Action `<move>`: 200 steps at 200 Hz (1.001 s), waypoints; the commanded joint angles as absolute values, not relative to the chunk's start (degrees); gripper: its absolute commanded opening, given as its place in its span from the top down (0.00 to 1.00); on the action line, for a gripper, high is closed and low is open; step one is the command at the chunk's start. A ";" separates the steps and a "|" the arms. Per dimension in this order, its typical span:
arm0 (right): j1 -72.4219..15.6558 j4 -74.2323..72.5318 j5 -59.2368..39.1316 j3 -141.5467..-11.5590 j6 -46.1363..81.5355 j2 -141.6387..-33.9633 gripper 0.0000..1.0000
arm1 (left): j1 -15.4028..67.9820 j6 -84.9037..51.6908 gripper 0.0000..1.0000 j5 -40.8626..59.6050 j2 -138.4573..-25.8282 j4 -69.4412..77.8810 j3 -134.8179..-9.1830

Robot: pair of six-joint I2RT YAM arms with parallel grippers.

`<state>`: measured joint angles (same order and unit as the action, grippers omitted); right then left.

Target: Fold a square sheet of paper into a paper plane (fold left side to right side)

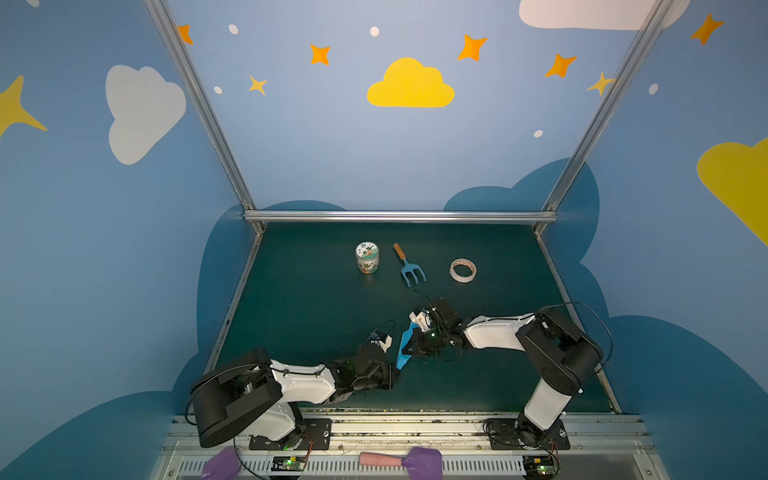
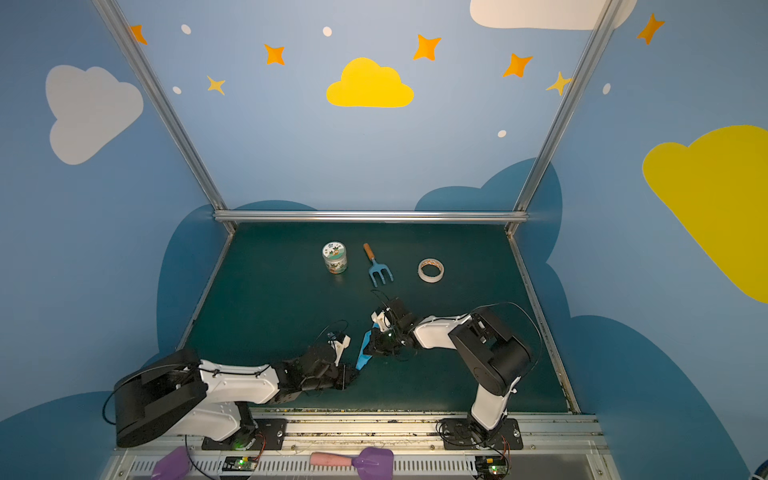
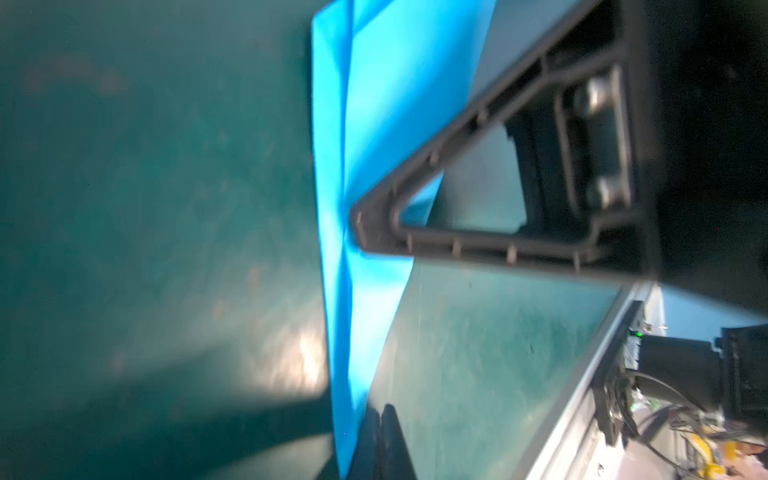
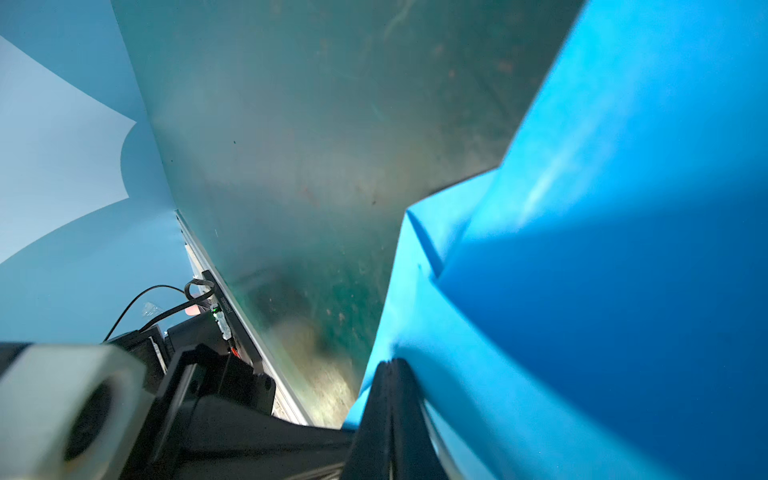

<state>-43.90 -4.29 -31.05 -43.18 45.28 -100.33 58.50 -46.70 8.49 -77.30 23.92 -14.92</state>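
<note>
**The paper plane [image 1: 405, 345] is held between two closed grippers, on the robot's side of the blue fork [image 1: 411, 272]**

We begin with the dark green table [image 1: 311, 299], where the fork lies flat with its tines pointing toward the robot. The left arm [image 1: 299, 384] reaches in from the robot's side of the fork and from its left. The right arm [image 1: 494, 332] comes in from the fork's right.

Between them, in both top views, the paper plane [image 2: 365, 349] is a narrow sky-blue dart with layered folds, lying between the fork and the robot's bases. One end points toward the fork and the other away from it.

The right gripper [image 1: 410, 352] grips the plane partway along its right edge. In the right wrist view [image 4: 392, 374] we see the jaws pressed together with blue paper [image 4: 582, 291] spreading out on both sides.

The left gripper [image 1: 394, 370] pinches the end farthest from the fork. In the left wrist view [image 3: 382, 419] its jaws meet at that narrow tip of the paper [image 3: 365, 166].

A small jar [image 1: 367, 257] stands to the left of the fork, apart from it. A tape roll [image 1: 454, 272] lies to the fork's right, also apart.
</note>
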 commanded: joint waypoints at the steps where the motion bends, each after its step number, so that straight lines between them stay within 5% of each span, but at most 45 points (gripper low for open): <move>1: -42.90 2.20 -25.13 -40.61 45.66 -101.44 1.00 | 59.44 -50.34 0.97 5.18 -74.57 11.74 -9.27; 61: -42.81 0.92 -25.18 -39.64 46.05 -101.90 1.00 | 57.69 -48.34 0.97 -1.66 -55.88 -3.05 -14.79; 200: -42.64 -0.41 -25.92 -39.09 46.34 -102.92 1.00 | 54.88 -40.03 0.97 7.15 -85.15 10.60 -30.74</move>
<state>-43.42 -7.60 -32.14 -41.45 46.30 -100.29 55.37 -41.78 5.63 -82.96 8.43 -29.61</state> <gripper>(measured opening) 0.048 0.047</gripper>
